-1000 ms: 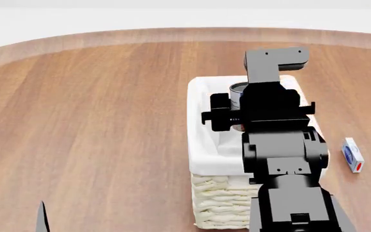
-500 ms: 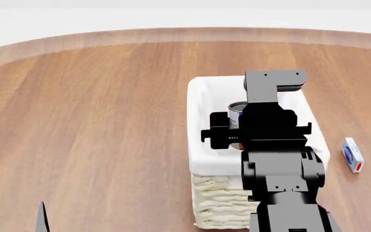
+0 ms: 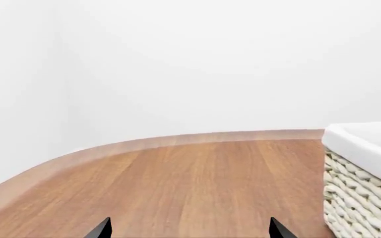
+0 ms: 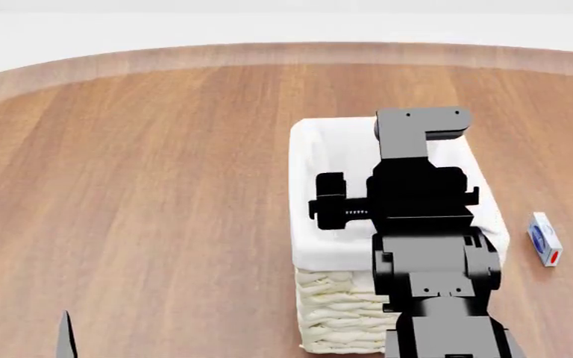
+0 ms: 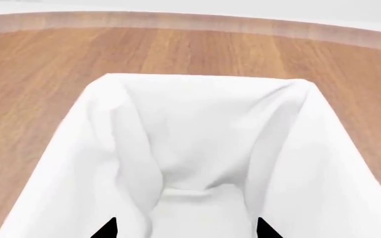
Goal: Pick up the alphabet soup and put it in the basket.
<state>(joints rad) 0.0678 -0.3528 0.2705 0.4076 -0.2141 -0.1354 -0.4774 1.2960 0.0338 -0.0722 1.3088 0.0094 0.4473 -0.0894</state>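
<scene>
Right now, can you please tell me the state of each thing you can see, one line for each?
basket: upright on the table, liner open at the top.
alphabet soup: not visible in any view.
right gripper: over the basket's inside; fingertips apart with nothing visible between them.
left gripper: low over the table beside the basket, open and empty.
small blue and white box: lying on the table, apart from the basket.

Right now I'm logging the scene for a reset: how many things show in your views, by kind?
Baskets: 1, the basket
Small boxes: 1, the blue-and-white box
Cans: 0 in sight
Grippers: 2, left gripper, right gripper
Total: 4
</scene>
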